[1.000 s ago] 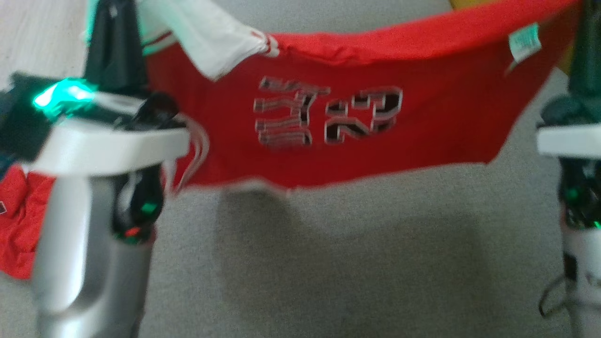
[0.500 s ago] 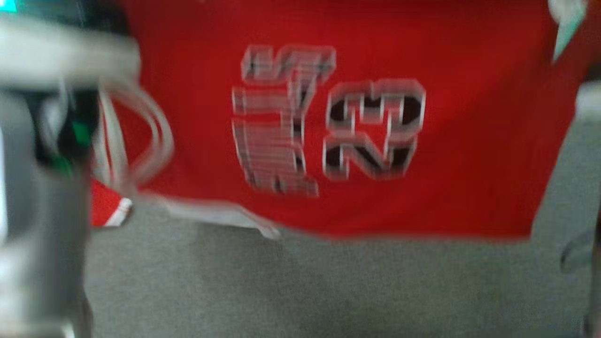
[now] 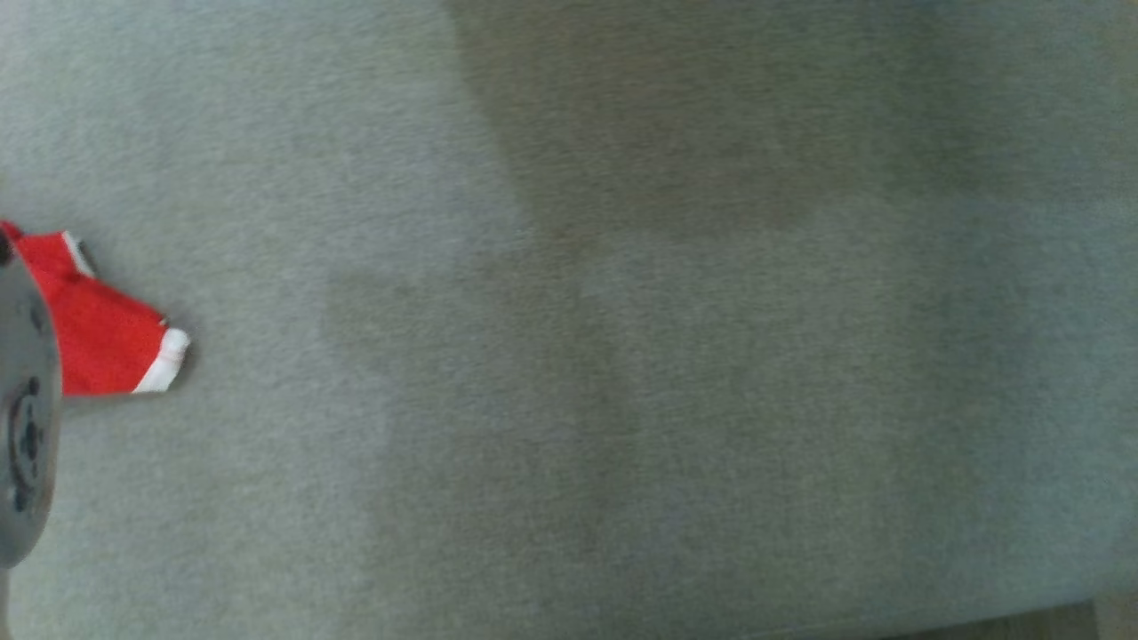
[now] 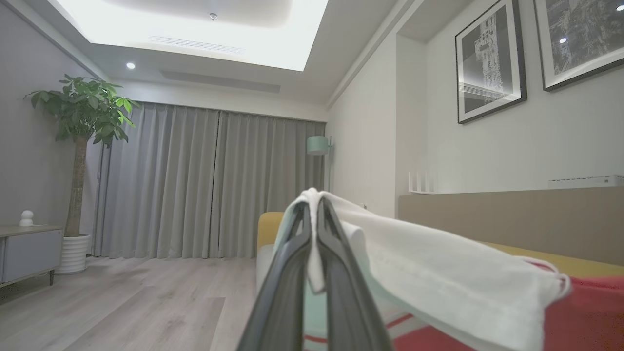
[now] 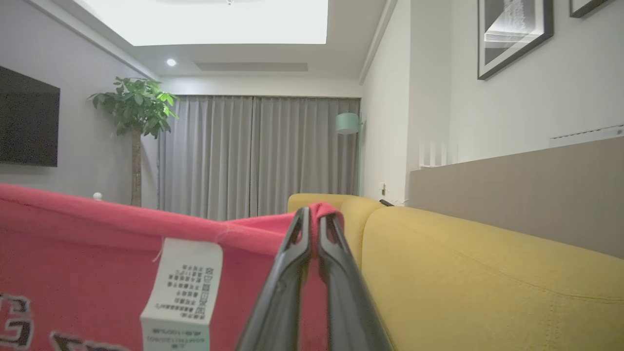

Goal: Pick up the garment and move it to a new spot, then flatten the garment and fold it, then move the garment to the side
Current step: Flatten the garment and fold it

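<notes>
The garment is a red jersey (image 5: 97,253) with white parts and a white care label (image 5: 183,287). It hangs stretched in the air between my two grippers. My left gripper (image 4: 314,204) is shut on a white fold of the garment (image 4: 414,263), which drapes off to the right of its fingers. My right gripper (image 5: 314,217) is shut on the garment's red edge. In the head view, a red piece with white trim (image 3: 98,333) lies at the left edge on the grey surface (image 3: 622,356). I cannot tell whether it belongs to the held garment.
A grey part of my left arm (image 3: 22,427) shows at the head view's left edge. A yellow sofa (image 5: 487,282) is just right of the right gripper. Beyond are wooden floor (image 4: 122,302), curtains, a potted plant (image 4: 83,122) and a low cabinet (image 4: 24,248).
The head view's whole picture has shifted, so the camera has moved. The spread jersey with its number and my right arm have left that view, which now looks at grey surface.
</notes>
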Motion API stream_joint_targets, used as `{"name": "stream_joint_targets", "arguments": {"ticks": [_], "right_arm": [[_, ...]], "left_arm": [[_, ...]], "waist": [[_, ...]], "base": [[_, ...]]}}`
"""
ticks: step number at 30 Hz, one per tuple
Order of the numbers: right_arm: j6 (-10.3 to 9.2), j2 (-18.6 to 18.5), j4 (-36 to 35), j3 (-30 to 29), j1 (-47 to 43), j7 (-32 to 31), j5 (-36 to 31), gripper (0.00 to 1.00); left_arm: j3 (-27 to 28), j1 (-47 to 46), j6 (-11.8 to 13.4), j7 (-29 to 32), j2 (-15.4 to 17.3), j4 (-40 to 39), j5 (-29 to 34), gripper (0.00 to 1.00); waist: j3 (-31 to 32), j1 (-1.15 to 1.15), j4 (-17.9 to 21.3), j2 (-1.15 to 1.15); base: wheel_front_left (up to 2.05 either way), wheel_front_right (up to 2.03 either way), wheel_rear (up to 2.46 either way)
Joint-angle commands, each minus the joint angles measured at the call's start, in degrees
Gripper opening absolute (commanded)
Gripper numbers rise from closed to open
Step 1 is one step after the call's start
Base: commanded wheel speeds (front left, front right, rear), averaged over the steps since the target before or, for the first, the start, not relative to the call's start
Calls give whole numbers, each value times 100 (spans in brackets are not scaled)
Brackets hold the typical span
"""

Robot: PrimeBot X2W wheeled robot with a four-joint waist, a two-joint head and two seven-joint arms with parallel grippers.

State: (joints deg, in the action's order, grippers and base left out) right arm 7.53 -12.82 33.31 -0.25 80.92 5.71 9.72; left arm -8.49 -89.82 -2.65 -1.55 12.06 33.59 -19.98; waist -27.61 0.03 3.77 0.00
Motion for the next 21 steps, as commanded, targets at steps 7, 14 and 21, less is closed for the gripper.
{"name": "stream_joint_targets", "arguments": {"ticks": [7,14,21], "right_arm": [[-4,-191,1311,227,-229,421,-130,0],[-4,-502,2095,649,-1195,378,160,0],[-4,-994,2257,1437,-2420,100,900,0]], "left_arm": [[-360,217,-334,-754,185,867,164,0],[-910,1439,-459,-933,217,1215,143,0],[-1746,2970,-481,-738,458,849,-132,0]], "waist": [[31,-3,-355,0],[257,-3,-474,0],[726,-3,-551,0]], "base": [[0,0,0],[0,0,0],[0,0,0]]}}
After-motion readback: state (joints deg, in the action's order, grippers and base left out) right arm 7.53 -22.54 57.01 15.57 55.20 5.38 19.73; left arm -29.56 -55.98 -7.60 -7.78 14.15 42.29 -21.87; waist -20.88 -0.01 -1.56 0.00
